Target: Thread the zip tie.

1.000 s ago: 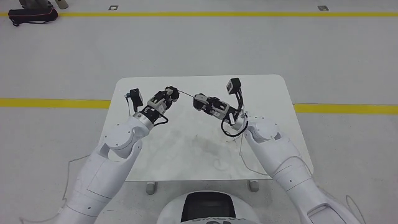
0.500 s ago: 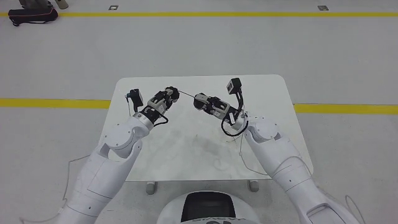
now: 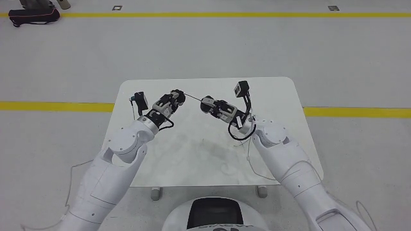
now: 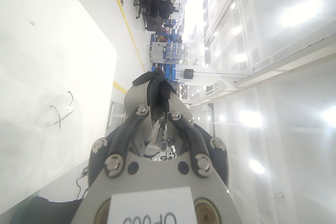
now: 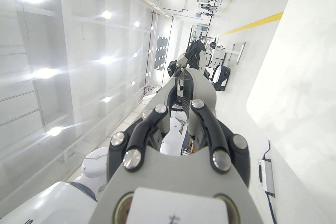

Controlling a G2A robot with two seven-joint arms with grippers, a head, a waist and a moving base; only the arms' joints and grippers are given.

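A thin black zip tie (image 3: pixel 192 95) spans the short gap between my two grippers, held in the air above the far middle of the white table (image 3: pixel 270 93). My left gripper (image 3: pixel 180 94) is shut on its left end, with dark-padded fingertips pressed together in the left wrist view (image 4: pixel 157 79). My right gripper (image 3: pixel 205 102) is shut on the other end, and its fingers also meet at dark tips in the right wrist view (image 5: pixel 195 50). The tie itself is hidden behind the fingers in both wrist views.
A few loose thin ties (image 4: pixel 61 112) lie on the table below and nearer the robot, faintly seen in the top view (image 3: pixel 205 143). The table's rounded far corner (image 4: pixel 113 49) and its side edge (image 5: pixel 262 72) are near the grippers. Yellow floor lines run beyond.
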